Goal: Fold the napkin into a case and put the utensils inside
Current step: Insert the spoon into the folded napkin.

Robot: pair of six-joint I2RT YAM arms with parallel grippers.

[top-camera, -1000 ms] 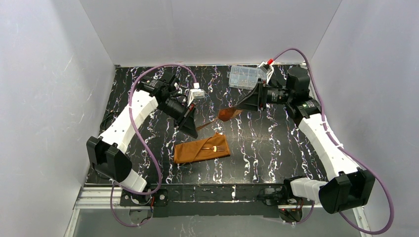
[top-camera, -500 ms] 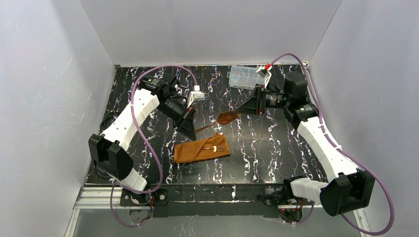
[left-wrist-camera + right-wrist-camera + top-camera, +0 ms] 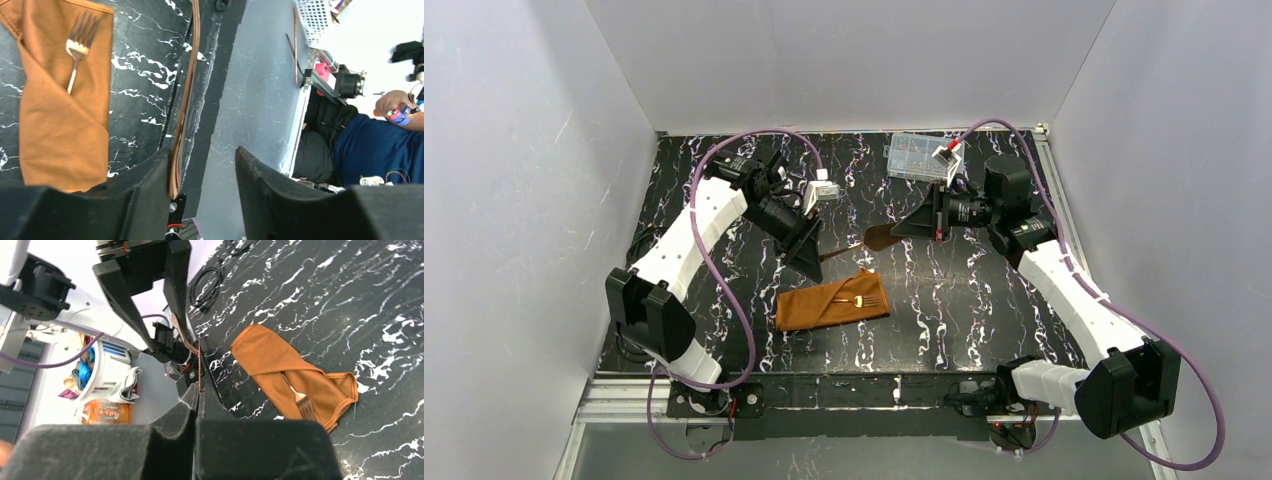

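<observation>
We found the case (image 3: 832, 305) lying flat near the middle of the desk (image 3: 984, 300), between the two arms and within reach of either. The fork (image 3: 861, 298) was tucked under its diagonal fold. Its tines poked out at the end nearer the right arm, so we judged one utensil to be already stowed.

The second piece, a spoon (image 3: 879, 238) by its broad rounded end, hung in the air just beyond the case, spanning the gap between the arms. The right gripper (image 3: 199, 395) was clamped tight on it near the rounded end, fingers pressed together on the thin copper edge. The left gripper (image 3: 202, 152) stood partly parted around the handle. The handle lay along the inner face of one finger and the other finger was clear of it, so that side held nothing.

We read this as a handover, with the spoon held only near its rounded end, and its weight resting on the right grip alone. That grip left the handle end free, which suited sliding it handle-first into the case beside the fork. We thought the smooth metal might pivot in so narrow a pinch. The clear box (image 3: 917, 155) sat at the far edge, well apart from all this.
</observation>
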